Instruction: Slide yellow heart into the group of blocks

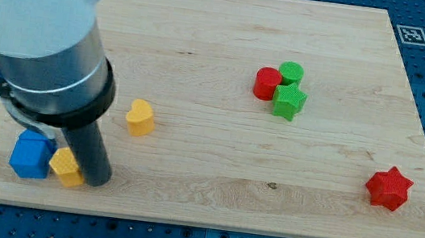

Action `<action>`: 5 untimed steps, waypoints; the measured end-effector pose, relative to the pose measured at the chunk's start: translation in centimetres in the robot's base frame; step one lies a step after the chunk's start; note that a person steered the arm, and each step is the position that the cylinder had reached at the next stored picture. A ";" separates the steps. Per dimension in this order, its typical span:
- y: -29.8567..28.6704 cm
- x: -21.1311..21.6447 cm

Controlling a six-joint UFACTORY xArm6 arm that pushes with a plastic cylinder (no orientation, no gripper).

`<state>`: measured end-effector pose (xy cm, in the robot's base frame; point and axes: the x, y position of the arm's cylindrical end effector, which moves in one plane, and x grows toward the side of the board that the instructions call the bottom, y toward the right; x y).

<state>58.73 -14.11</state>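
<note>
The yellow heart (139,117) lies on the wooden board (229,48) left of centre. The group of blocks sits at upper right of centre: a red cylinder (266,83), a green cylinder (290,72) and a green star (289,101), touching one another. My tip (97,180) is at the view's lower left, below and left of the yellow heart, apart from it. It stands right beside a second yellow block (66,167).
A blue block (31,154) lies at the lower left corner, touching the second yellow block. A red star (388,188) lies alone at the lower right. The arm's large grey body (51,42) covers the board's upper left.
</note>
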 end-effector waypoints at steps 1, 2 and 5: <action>-1.6 0.0; -2.4 0.0; 10.0 -3.1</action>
<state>55.61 -4.09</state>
